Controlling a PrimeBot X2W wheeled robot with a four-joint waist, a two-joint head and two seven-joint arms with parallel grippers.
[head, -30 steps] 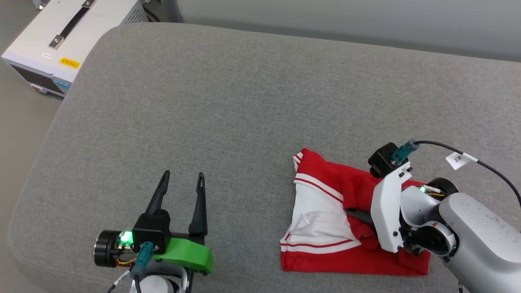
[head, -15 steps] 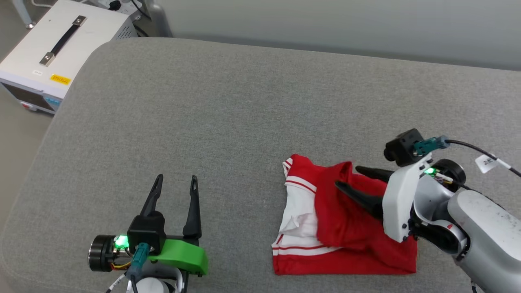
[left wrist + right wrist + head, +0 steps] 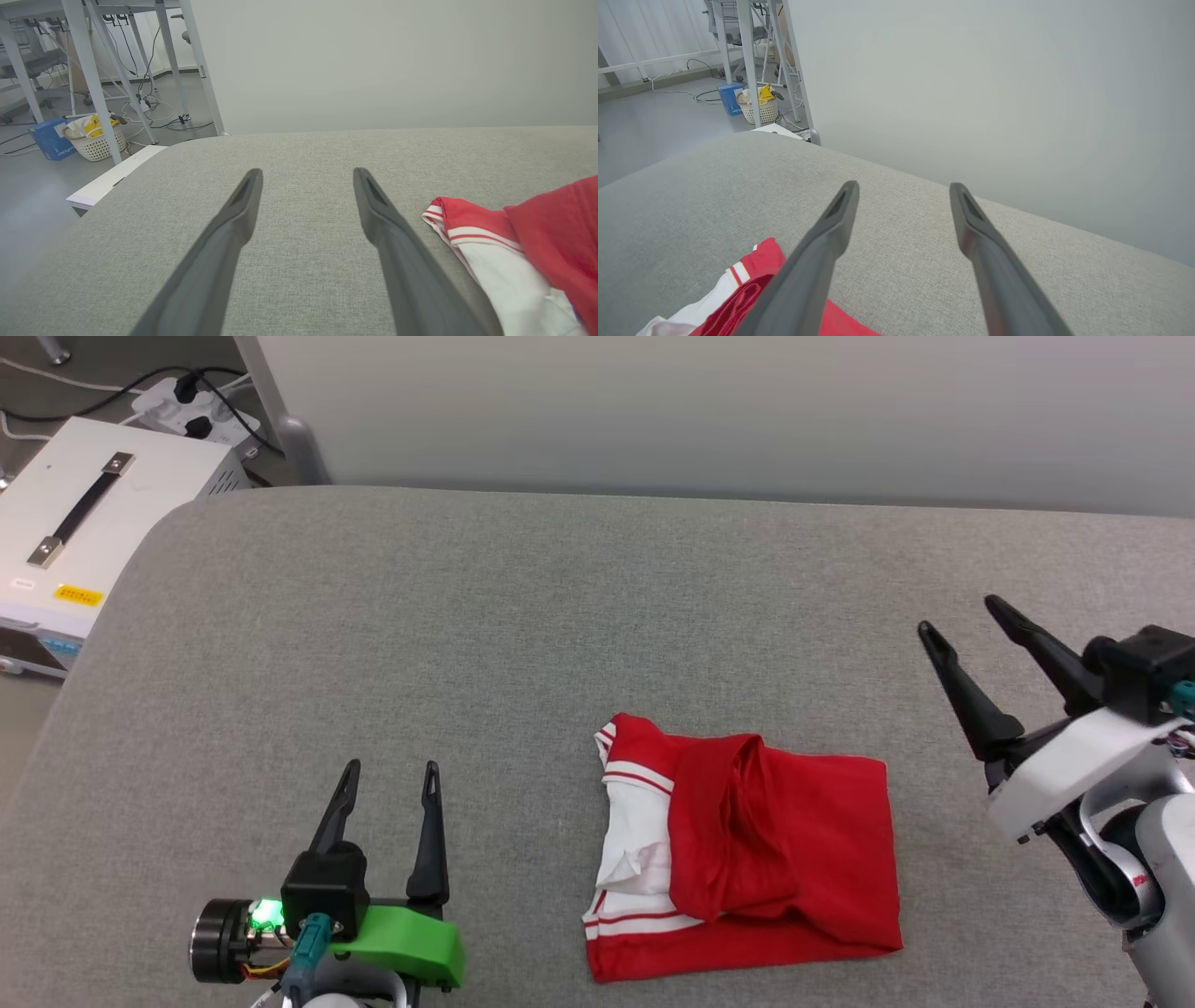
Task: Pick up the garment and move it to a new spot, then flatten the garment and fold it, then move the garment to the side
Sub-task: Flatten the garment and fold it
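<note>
garment (image 3: 794,840): folded, red side up, white sleeve showing at its left edge, lying on the grey table (image 3: 523,616)
left end effector (image 3: 392,767): released, fingers spread, empty, apart from garment's left edge
right end effector (image 3: 958,614): released, fingers spread, empty, clear of garment's right edge

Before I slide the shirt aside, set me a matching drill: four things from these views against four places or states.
1 garment
2 left gripper
3 right gripper
4 white case

A jaws open, right of the garment, apart from it
B folded, lying on the grey cushion
C beyond the cushion's far left corner
D jaws open, left of the garment

Pairs: 1-B, 2-D, 3-A, 4-C
</note>
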